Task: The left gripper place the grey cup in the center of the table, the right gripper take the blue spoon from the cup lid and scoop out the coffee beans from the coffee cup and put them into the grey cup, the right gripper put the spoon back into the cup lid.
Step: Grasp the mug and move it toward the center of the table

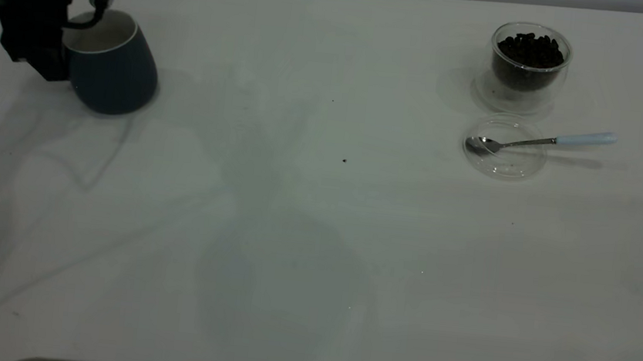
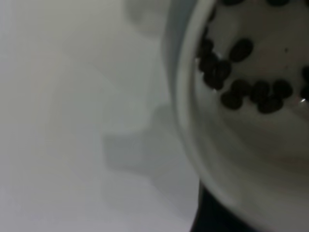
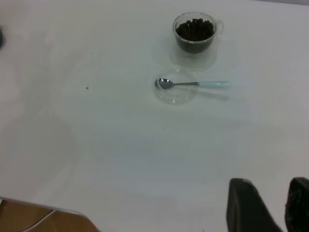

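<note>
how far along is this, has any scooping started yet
Barely begun. In hand: the left gripper grips the tilted grey cup by its rim at the table's far left, not the center. The left wrist view shows a few beans already inside that cup. Untouched: the blue spoon lies in the cup lid, the coffee cup is heaped with coffee beans, and the right gripper waits well away.

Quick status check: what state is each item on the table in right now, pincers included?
left pincer: shut on the grey cup's rim, at the table's far left.
grey cup: tilted, some beans inside.
coffee cup: upright, filled with coffee beans.
cup lid: flat on the table, beside the coffee cup.
blue spoon: bowl resting in the lid, handle sticking out.
right pincer: open, holding nothing, away from the spoon.
</note>
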Robot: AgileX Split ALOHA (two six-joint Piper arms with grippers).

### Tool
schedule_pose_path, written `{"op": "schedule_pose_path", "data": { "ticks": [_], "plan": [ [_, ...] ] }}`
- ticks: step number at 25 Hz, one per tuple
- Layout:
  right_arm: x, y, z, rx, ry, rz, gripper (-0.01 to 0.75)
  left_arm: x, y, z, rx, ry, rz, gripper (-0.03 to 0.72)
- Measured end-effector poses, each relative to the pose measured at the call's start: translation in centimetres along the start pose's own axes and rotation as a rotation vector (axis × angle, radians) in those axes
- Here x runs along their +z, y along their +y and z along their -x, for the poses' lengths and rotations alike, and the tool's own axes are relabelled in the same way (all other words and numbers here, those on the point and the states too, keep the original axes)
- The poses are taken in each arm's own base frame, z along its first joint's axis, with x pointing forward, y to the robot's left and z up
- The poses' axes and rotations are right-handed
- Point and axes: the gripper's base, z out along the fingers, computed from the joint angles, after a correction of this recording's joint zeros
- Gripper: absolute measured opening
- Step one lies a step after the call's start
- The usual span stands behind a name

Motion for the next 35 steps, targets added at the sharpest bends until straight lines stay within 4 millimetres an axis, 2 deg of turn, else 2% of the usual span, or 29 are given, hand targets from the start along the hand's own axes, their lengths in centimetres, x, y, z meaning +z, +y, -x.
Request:
{"op": "schedule_pose_path", "data": {
  "ticks": [6, 16, 21, 25, 29, 35],
  "plan": [
    [0.0, 0.0, 0.0, 0.000, 0.000, 0.000, 0.240, 0.0, -0.5, 2.1, 0.060, -0.070, -0.014, 0.555],
    [0.0, 0.0, 0.0, 0.000, 0.000, 0.000, 0.240, -0.3, -2.4, 9.2, 0.177, -0.136, 0.027, 0.555],
    [0.0, 0.0, 0.0, 0.000, 0.000, 0.000, 0.240, 0.5, -3.9, 12.9, 0.194, -0.182, 0.023, 0.555],
    [0.0, 0.0, 0.0, 0.000, 0.000, 0.000, 0.240, 1.1, -5.2, 15.1, 0.191, -0.203, 0.020, 0.555],
    [0.0, 0.0, 0.0, 0.000, 0.000, 0.000, 0.240, 1.0, -5.6, 16.0, 0.184, -0.208, 0.019, 0.555],
    [0.0, 0.0, 0.0, 0.000, 0.000, 0.000, 0.240, 0.4, -5.9, 15.9, 0.146, -0.196, -0.029, 0.555]
  ]
}}
